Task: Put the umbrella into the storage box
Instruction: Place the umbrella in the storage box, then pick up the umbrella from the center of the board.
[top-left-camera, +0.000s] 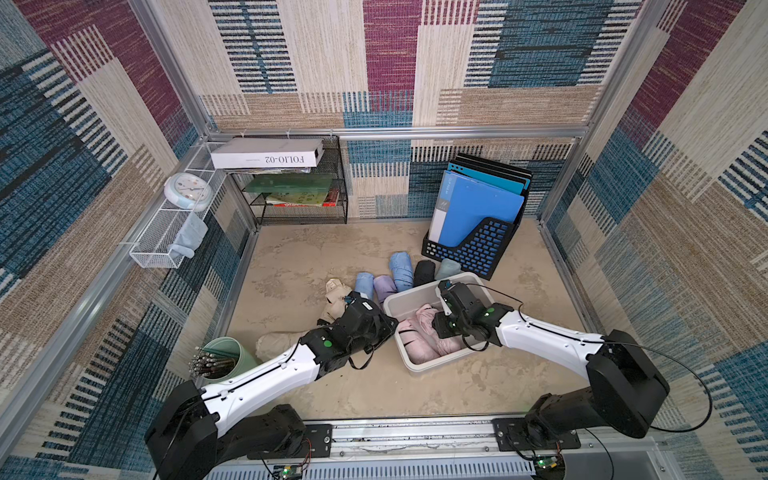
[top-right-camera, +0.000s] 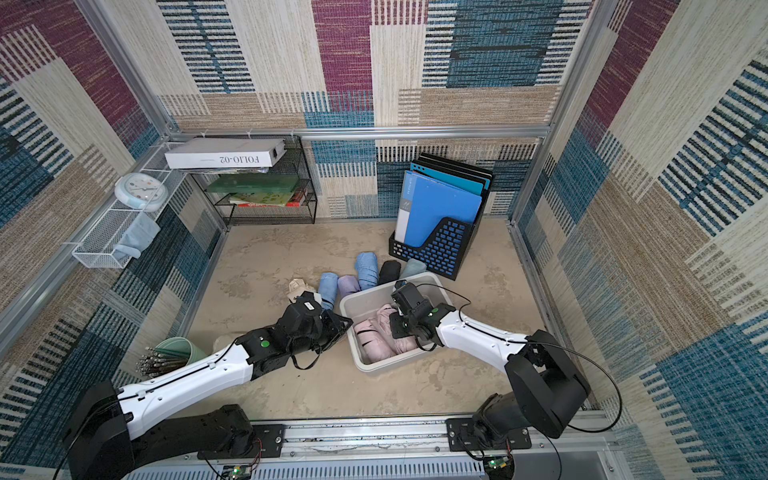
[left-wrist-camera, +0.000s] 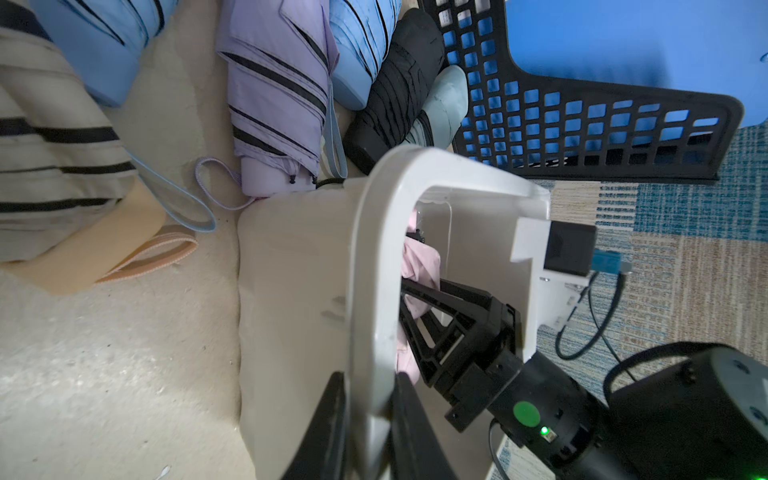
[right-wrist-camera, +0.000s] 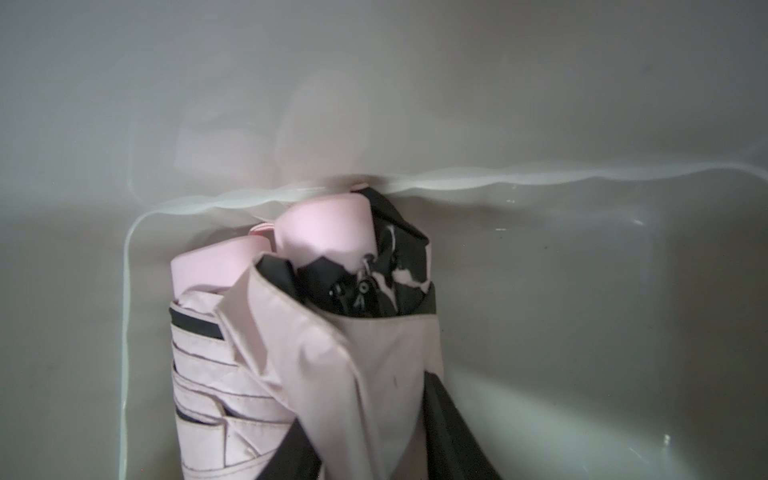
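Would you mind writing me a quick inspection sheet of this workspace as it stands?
Surface: mottled beige tabletop; no spills seen.
Job's things: pink umbrella lies inside the storage box.
Clutter: several folded umbrellas beside the box; green cup; file holder; shelf with books; clock; wire basket.
Grippers: left gripper clamped on the box rim; right gripper part open at the pink umbrella.
Cables: black cable loops out from the right wrist.
Surroundings: patterned fabric walls; metal frame.
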